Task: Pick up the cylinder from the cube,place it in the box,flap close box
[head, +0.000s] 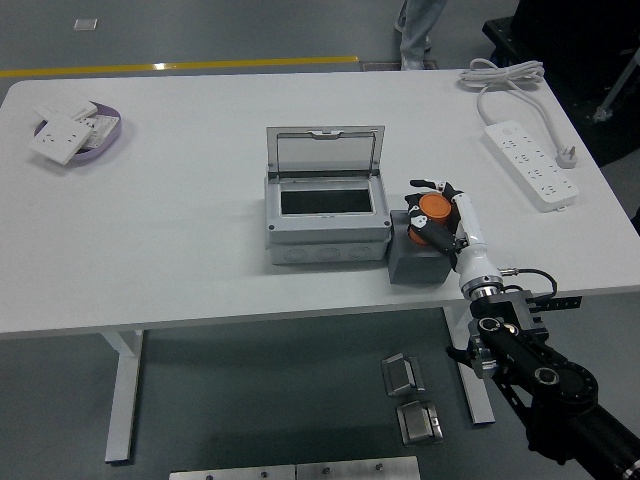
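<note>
R hand point(440, 218) clamped on orange cylinder point(434, 207), atop grey cube point(418, 262). Box point(326, 210) at cube's 9 o'clock, lid up.

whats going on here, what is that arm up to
The robot's right hand is wrapped around an orange cylinder that sits on a grey cube. Just left of the cube, a grey box stands with its lid flipped up, nothing visible inside. The cylinder has not been lifted clear yet.
</note>
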`<move>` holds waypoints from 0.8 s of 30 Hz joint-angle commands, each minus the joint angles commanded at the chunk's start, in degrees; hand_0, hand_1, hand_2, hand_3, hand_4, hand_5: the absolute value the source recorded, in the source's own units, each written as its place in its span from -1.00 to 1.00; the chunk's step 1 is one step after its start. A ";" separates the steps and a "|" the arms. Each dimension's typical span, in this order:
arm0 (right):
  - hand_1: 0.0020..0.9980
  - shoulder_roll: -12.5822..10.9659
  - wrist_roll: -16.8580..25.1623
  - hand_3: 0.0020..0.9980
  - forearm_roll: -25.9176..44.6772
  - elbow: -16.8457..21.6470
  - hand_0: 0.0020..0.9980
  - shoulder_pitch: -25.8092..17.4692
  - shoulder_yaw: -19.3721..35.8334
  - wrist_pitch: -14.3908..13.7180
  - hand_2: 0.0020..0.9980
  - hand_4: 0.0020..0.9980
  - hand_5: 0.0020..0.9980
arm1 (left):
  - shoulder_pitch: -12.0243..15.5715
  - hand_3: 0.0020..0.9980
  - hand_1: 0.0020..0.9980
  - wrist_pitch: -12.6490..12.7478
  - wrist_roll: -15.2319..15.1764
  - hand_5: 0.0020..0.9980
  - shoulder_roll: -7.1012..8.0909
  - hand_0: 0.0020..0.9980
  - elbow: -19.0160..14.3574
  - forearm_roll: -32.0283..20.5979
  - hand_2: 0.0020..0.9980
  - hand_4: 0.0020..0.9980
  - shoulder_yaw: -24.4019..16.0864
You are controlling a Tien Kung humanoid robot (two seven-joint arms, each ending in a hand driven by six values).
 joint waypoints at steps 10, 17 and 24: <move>-0.11 0.18 -0.31 -0.23 -0.77 0.14 -0.22 0.77 -1.67 -1.69 -0.17 -0.98 -1.00 | -0.07 0.22 0.24 0.02 -0.19 -0.41 0.02 0.20 0.00 -0.04 0.22 0.36 -0.33; -0.24 -0.71 -1.26 -0.46 -3.98 1.43 -0.27 2.38 -1.21 -3.41 -0.30 -1.00 -1.00 | -0.07 0.22 0.24 0.03 -0.10 -0.40 -0.03 0.20 0.00 0.03 0.22 0.36 -0.54; -0.34 -2.90 -5.19 -0.61 -10.32 4.01 -0.32 5.51 -0.86 -4.82 -0.42 -1.00 -1.00 | -0.03 0.23 0.24 0.05 -0.02 -0.39 -0.04 0.20 0.00 0.10 0.22 0.37 -0.68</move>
